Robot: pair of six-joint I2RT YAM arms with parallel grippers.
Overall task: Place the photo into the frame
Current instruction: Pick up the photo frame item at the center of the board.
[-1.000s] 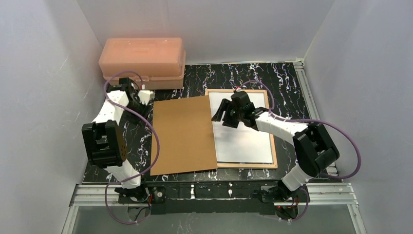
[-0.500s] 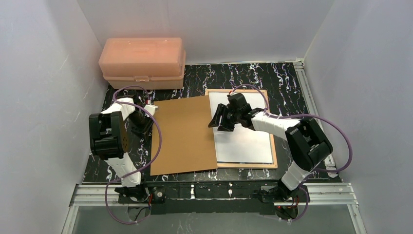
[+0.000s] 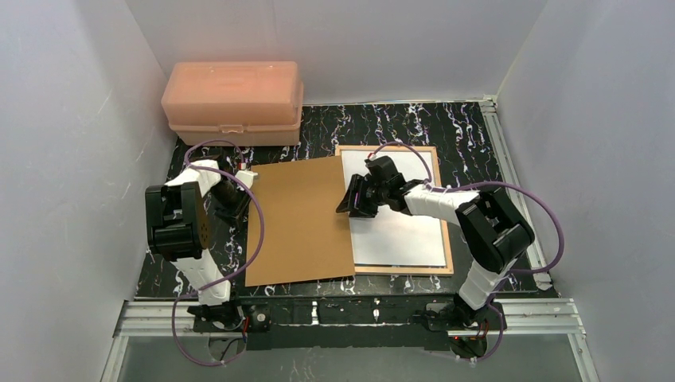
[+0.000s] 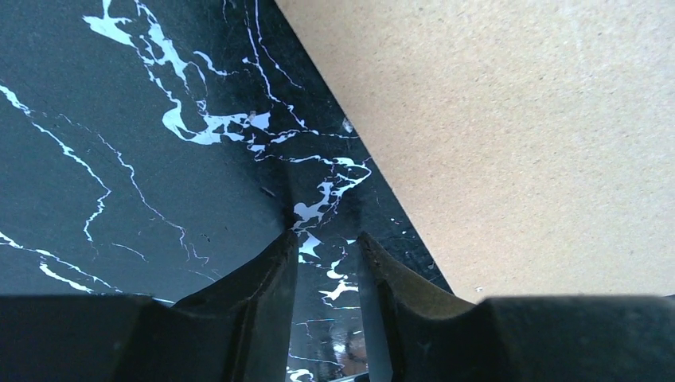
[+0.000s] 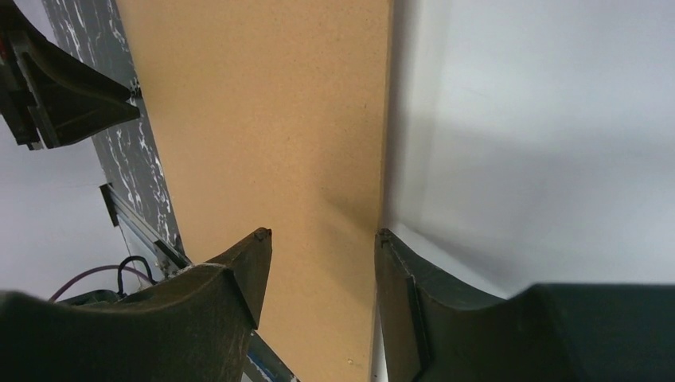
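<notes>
The frame [image 3: 445,215] lies back up on the right of the table, its tan wood rim showing. A white sheet, the photo [image 3: 398,235] [image 5: 541,143] with its plain back up, fills it. The brown backing board [image 3: 298,219] [image 4: 517,135] [image 5: 271,119] lies to the left and overlaps the frame's left side. My right gripper [image 3: 353,199] [image 5: 322,233] hangs open over the board's right edge, one finger above the board and one above the photo. My left gripper [image 3: 235,199] [image 4: 326,235] is narrowly open over bare table beside the board's left edge, nothing between its fingers.
A pink plastic box [image 3: 232,99] stands at the back left. White walls close in three sides. A metal rail [image 3: 497,135] runs along the table's right edge. The table [image 4: 119,159] is black marble-patterned.
The left arm has drawn back from the pink box to the board's left edge, its jaws narrowing. The right gripper has slid left onto the board's right edge, jaws closing somewhat.
</notes>
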